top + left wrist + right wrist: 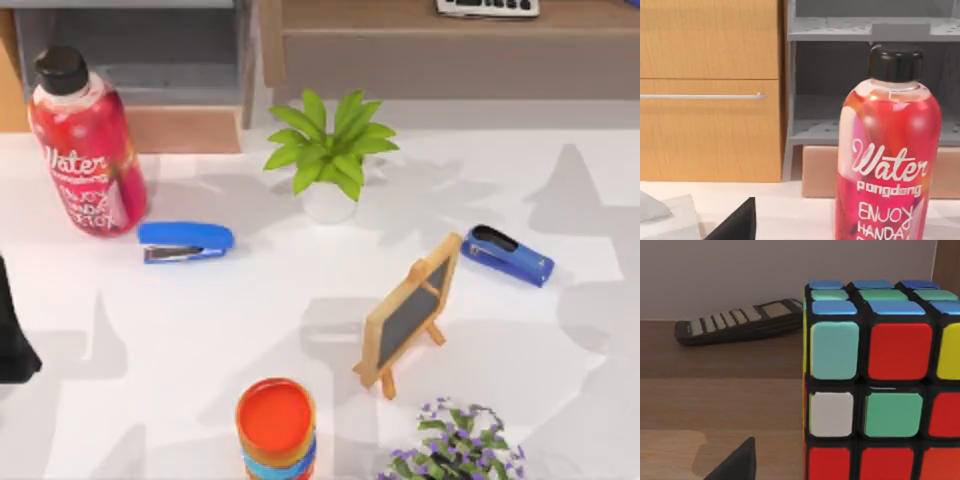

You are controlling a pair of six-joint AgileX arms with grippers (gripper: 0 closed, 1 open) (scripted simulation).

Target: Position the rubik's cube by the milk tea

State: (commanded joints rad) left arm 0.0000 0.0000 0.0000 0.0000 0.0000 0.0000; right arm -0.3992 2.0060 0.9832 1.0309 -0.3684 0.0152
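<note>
The right gripper (735, 462) faces the cube (880, 385) near a calculator (740, 320), seemingly approaching to grasp; finger state unclear. The left arm (15, 340) waits, facing the bottle (887, 150).

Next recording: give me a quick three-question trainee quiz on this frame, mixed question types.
1. True or false: the red water bottle stands upright on the table's left side.
2. How many blue staplers lie on the table?
3. In the right wrist view, what lies behind the rubik's cube? A) calculator B) mug C) book

Key:
1. True
2. Two: one beside the bottle, one to the right of the small chalkboard
3. A, the calculator
</note>
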